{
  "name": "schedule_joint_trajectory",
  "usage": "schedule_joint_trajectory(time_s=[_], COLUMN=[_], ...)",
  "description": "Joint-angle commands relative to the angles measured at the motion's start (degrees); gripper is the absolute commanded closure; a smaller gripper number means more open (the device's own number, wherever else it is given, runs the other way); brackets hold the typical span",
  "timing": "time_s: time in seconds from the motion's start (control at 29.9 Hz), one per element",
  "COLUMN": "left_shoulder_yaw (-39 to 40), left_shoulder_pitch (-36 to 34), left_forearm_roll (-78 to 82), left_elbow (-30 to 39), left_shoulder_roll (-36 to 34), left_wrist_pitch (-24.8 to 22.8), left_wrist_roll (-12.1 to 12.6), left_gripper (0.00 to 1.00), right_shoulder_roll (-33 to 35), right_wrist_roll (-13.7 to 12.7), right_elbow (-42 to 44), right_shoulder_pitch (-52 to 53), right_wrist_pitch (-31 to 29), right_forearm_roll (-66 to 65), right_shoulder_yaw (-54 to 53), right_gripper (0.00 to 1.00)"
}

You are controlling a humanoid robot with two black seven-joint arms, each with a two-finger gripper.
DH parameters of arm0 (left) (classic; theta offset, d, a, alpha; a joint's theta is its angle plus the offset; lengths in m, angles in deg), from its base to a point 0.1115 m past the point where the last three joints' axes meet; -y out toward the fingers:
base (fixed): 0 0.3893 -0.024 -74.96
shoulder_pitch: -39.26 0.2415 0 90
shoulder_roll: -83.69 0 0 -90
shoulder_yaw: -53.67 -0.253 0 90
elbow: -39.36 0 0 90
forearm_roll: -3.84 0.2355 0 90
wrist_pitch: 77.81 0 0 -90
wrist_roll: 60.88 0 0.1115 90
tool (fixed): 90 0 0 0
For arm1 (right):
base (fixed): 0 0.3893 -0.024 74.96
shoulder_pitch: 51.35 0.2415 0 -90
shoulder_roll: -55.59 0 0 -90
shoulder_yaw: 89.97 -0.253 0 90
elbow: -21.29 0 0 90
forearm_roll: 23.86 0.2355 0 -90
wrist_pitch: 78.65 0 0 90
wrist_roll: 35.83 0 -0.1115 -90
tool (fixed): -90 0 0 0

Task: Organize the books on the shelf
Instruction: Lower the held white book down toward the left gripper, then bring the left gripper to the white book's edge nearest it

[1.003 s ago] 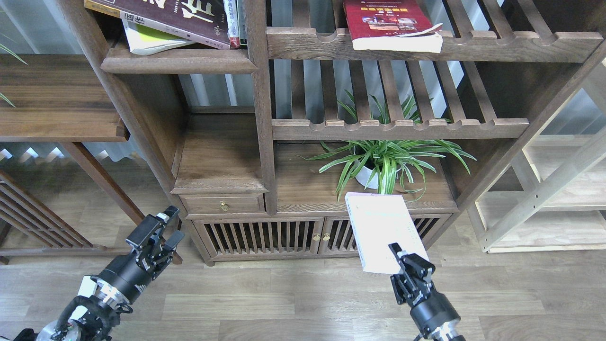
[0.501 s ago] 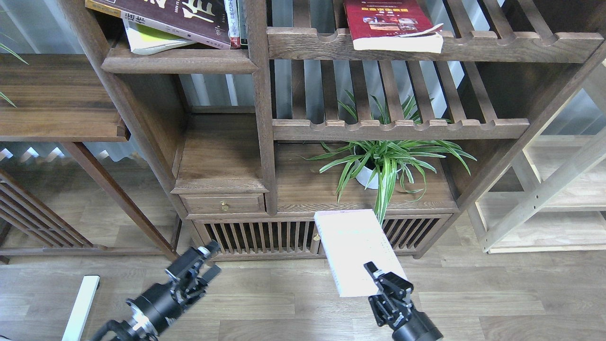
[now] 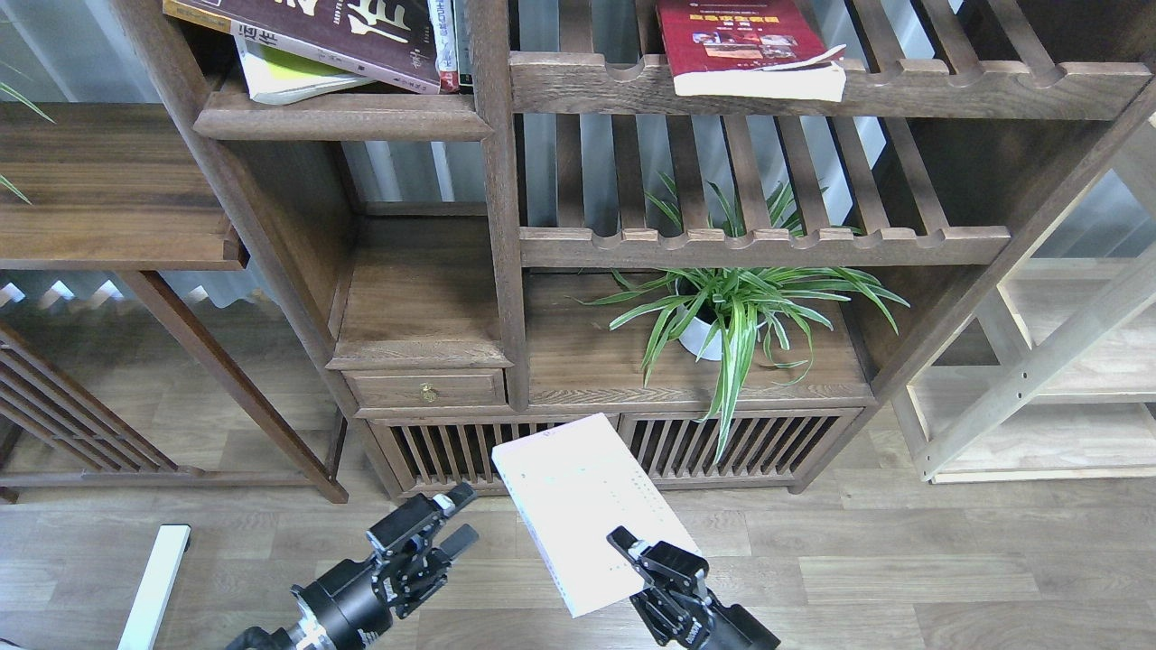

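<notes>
My right gripper (image 3: 652, 558), entering from the bottom edge, is clamped on the near right corner of the pale lavender-white book (image 3: 591, 510), one finger lying on top of the cover. The book extends up and to the left from that grip, its cover facing upward, held in the air in front of the slatted cabinet doors (image 3: 470, 451) at the foot of the bookcase. My left gripper (image 3: 442, 524) sits just to the left of the book, apart from it and holding nothing, its two fingers spread with a clear gap between them and pointing up and to the right. The shelf (image 3: 339, 116), a solid dark board with a thick moulded front edge, lies at upper left, well above both grippers; on it a yellow-green book (image 3: 284, 77) lies flat beneath a leaning dark maroon book (image 3: 325, 32), with narrow upright spines (image 3: 447, 45) beside them against the post. The red book (image 3: 736, 50) rests on the top slatted rack (image 3: 903, 86) to the right of that bay, its page edge overhanging the notched front rail. A spider plant (image 3: 736, 311) in a white pot stands on the ledge below the lower rack, above and to the right of the held book.
</notes>
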Motion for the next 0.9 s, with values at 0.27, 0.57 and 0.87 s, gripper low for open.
schedule_joint_trajectory(time_s=[0.27,0.57,0.87], left_shoulder_yaw=[-2.72,-3.78,-3.78], left_shoulder_pitch=[-0.76,-0.58,-0.76], left_forearm_roll=[0.01,-0.26,-6.85], left_elbow=[0.0,-0.08,-0.17], left_shoulder_roll=[0.3,1.88,2.41], left_wrist_pitch=[0.0,0.0,0.0], left_wrist_roll=[0.01,0.01,0.01], left_gripper=[0.2,0.29,0.48], right_shoulder_roll=[0.0,0.0,0.0], right_wrist_roll=[0.0,0.0,0.0], right_elbow=[0.09,0.09,0.17], right_shoulder_pitch=[0.7,0.88,1.05], right_wrist_pitch=[0.0,0.0,0.0], right_forearm_roll=[-1.82,-2.0,-2.0], right_shoulder_yaw=[3.91,4.96,4.96], right_gripper=[0.76,0.76,0.75])
